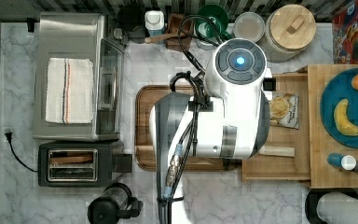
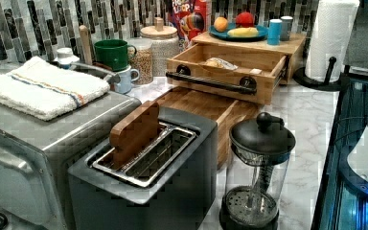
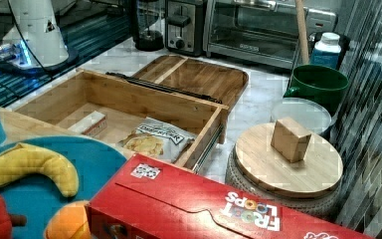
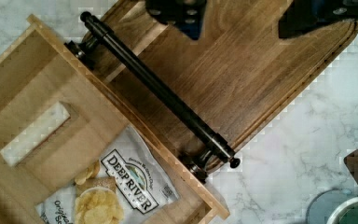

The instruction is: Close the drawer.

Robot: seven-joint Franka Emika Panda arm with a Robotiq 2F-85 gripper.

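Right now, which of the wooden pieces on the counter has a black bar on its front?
The drawer, the light bamboo box holding a chip bag. The darker wooden tray beside it has no handle.

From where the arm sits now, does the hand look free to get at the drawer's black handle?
Probably yes. The hand hangs open above the brown tray, beside the handle of the open drawer, with nothing between them.
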